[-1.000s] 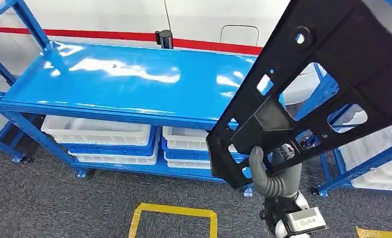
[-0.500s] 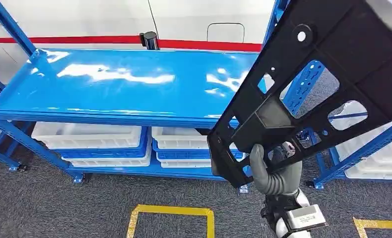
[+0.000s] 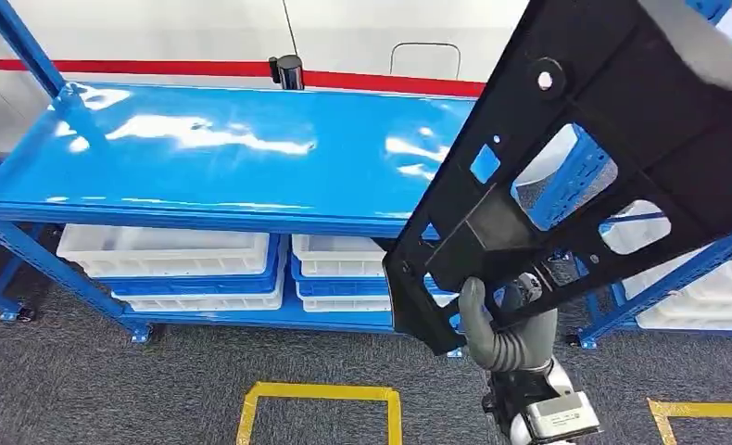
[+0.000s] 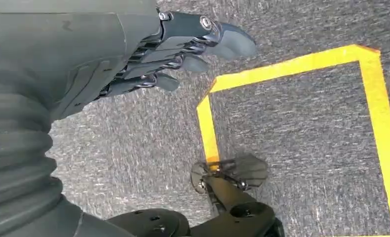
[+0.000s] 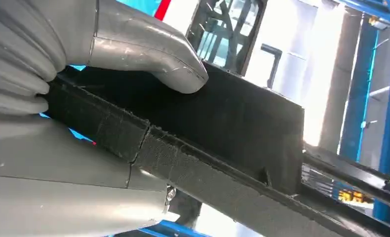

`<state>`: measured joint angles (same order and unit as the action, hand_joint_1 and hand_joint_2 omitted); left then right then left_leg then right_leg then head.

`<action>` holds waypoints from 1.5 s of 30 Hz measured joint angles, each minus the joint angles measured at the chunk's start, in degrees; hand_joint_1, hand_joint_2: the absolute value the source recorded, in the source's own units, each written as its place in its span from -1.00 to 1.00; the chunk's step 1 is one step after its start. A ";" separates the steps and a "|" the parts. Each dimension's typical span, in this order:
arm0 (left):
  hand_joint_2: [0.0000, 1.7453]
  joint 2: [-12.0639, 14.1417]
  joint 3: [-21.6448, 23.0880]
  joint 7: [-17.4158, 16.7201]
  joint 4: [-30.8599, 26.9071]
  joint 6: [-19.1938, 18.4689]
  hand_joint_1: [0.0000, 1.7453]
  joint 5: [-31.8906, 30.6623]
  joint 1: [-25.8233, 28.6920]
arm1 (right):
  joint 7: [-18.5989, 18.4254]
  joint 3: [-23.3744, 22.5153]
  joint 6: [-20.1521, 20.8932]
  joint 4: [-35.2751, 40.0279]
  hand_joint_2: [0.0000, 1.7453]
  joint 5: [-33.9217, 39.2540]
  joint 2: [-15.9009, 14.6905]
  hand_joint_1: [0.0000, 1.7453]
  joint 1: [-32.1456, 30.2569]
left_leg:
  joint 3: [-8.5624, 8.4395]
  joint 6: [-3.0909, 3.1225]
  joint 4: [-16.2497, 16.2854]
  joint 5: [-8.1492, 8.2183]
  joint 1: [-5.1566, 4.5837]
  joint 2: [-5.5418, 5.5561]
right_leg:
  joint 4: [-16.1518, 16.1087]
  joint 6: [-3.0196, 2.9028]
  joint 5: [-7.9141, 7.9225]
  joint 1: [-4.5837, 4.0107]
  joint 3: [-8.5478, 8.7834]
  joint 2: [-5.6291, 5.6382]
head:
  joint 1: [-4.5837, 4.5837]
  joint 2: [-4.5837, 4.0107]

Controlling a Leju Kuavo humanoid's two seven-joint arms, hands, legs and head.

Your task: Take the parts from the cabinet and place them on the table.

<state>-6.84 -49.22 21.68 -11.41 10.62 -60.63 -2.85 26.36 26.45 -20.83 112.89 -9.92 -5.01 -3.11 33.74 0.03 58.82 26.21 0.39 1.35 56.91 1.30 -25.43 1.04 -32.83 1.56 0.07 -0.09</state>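
A large black plastic panel [image 3: 612,139] with several cut-out holes is held up in front of me, tilted and reaching toward the upper right of the head view. My right hand [image 3: 503,334] grips its lower edge; in the right wrist view the thumb [image 5: 148,49] presses on the black part [image 5: 222,133]. Behind and left of the panel stands the blue table [image 3: 223,158], its glossy top bare. My left hand [image 4: 183,44] hangs over the grey carpet, fingers loosely apart and holding nothing.
White bins [image 3: 168,255] sit on the table's lower shelf. A blue rack [image 3: 677,269] with white trays stands at the right. Yellow tape squares [image 3: 321,408] mark the grey carpet. A black post [image 3: 286,70] stands behind the table by the red-striped wall.
The view has shifted slightly as I move; the table now sits a little further left. The panel stays in my right hand, edging a bit left.
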 joint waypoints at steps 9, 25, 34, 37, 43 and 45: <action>1.00 0.42 -0.09 -0.42 -0.02 0.37 -1.00 -0.59 0.63 | 0.19 -0.09 -0.85 0.31 1.00 -0.59 -0.07 1.00 -4.36 | 0.38 0.43 0.08 -0.19 -0.23 -0.13 | -0.14 1.40 0.37 0.19 -0.18 0.01 | 0.04 0.00; 1.00 1.22 -0.09 -0.72 -0.02 0.48 -1.00 -1.18 0.84 | 0.85 -0.07 -1.14 0.90 1.00 -0.59 -0.24 1.00 -6.80 | 0.28 1.33 -0.05 -0.45 -0.30 -0.21 | -0.63 2.20 0.88 0.27 -0.07 0.10 | 0.15 0.00; 1.00 0.15 0.13 -3.39 0.02 -1.03 -1.00 -4.11 1.29 | -3.14 -1.49 -5.51 3.17 1.00 -3.65 -2.52 1.00 -12.51 | 0.16 1.62 -1.56 -1.68 0.63 -1.23 | 10.34 3.23 -4.73 0.94 -3.78 -1.17 | -0.24 0.00; 1.00 -0.53 0.15 -2.59 0.06 -1.68 -1.00 -4.54 1.37 | -6.31 -1.49 -7.43 5.06 1.00 -5.31 -4.50 1.00 -14.42 | 0.34 -0.02 -0.88 -1.31 0.31 -1.24 | 0.18 3.55 -2.09 1.08 1.76 -1.87 | -0.53 0.00; 1.00 -1.46 0.63 1.25 0.09 -1.33 -1.00 -3.67 0.99 | -6.84 -1.38 -6.66 6.14 1.00 -3.32 -5.88 1.00 -13.95 | 1.74 -1.45 2.88 1.77 0.93 -1.43 | 0.63 0.45 -1.05 0.92 1.33 -1.47 | -0.13 0.00; 1.00 -1.53 0.57 1.38 0.09 -0.79 -1.00 -3.15 0.62 | -6.16 -1.42 -4.89 5.97 1.00 -2.56 -5.97 1.00 -12.35 | 5.75 -1.60 12.46 6.86 0.85 -1.36 | 0.66 -0.10 -0.80 0.50 0.93 -1.48 | -0.02 0.00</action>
<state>-8.37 -48.65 23.06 -11.32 9.84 -63.78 -2.23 20.20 25.03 -25.72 118.86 -12.48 -10.97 -15.46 39.49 -1.58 71.28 33.07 1.25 0.00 57.57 1.20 -26.22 1.55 -31.90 0.09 0.04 -0.09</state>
